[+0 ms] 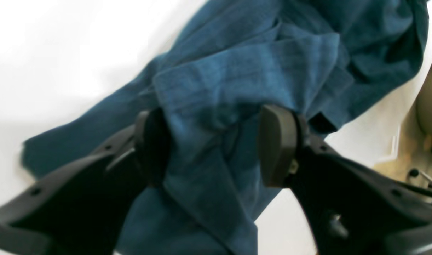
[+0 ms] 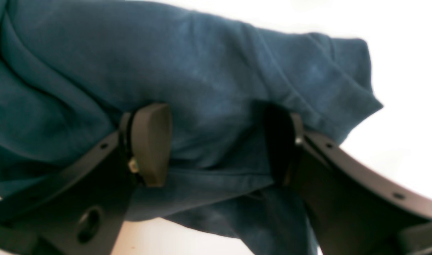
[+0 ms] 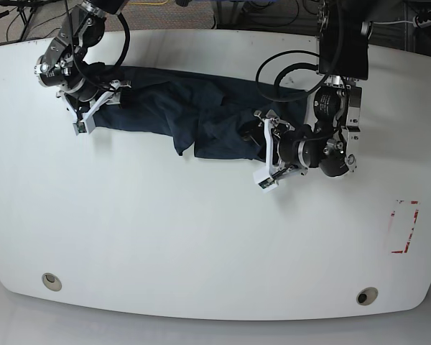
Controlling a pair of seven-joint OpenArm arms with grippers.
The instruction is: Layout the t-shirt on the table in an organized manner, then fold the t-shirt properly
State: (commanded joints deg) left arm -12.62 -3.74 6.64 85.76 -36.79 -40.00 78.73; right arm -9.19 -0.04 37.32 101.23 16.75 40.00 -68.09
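The dark navy t-shirt (image 3: 201, 108) lies crumpled in a long band across the far half of the white table (image 3: 201, 237). On the left in the base view, my right gripper (image 3: 100, 108) sits at the band's end. Close up, the right gripper (image 2: 216, 145) is open, its pads straddling a bulge of the t-shirt (image 2: 208, 78) near a hemmed edge. On the base view's right, my left gripper (image 3: 263, 149) is at the bunched near edge. In its wrist view, the left gripper (image 1: 216, 145) is open, with a fold of the t-shirt (image 1: 244, 71) between the pads.
Two round grey grommet holes (image 3: 51, 281) (image 3: 366, 295) sit near the front edge. A red-white tape rectangle (image 3: 404, 226) marks the right side. Black cables (image 3: 287, 68) loop from the left arm's base at the back. Beyond the table edge shows beige floor (image 1: 428, 106).
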